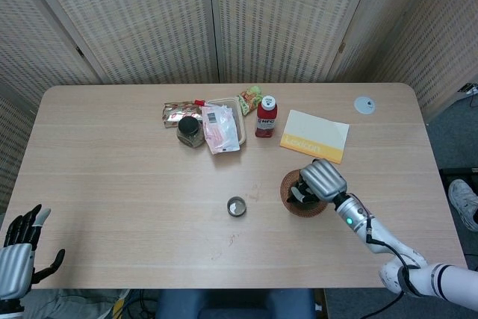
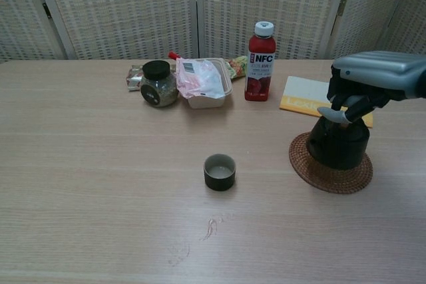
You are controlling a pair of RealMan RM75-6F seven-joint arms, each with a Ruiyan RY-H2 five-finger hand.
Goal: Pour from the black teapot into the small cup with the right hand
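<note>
The black teapot (image 2: 337, 143) is held upright just above the round woven coaster (image 2: 331, 171), directly under the right hand (image 2: 359, 94). That hand is lifting it from above, its dark fingers (image 2: 341, 103) curled over the teapot's top and gripping it; in the head view the hand (image 1: 317, 181) covers most of the pot, so only a dark sliver shows beneath it. The small cup (image 2: 219, 171) sits on the bare tabletop (image 2: 100, 184) well to the left of the right hand and slightly nearer the robot, upright and apart from everything else

Just beyond the hand, touching nothing, lies a yellow and white booklet (image 1: 315, 136). Further to its left, at the far side of the tabletop, stands a red NFC juice bottle (image 2: 261, 61) with a white cap, then a shallow tray holding a pink packet (image 2: 201, 79), a black-lidded jar (image 2: 158, 84), and some snack wrappers (image 1: 178, 110) behind them. A small white disc (image 1: 364, 104) lies near the far right corner

The left hand (image 1: 18, 246) hangs off the near left edge of the tabletop, well apart from all the things, fingers spread and holding nothing
</note>
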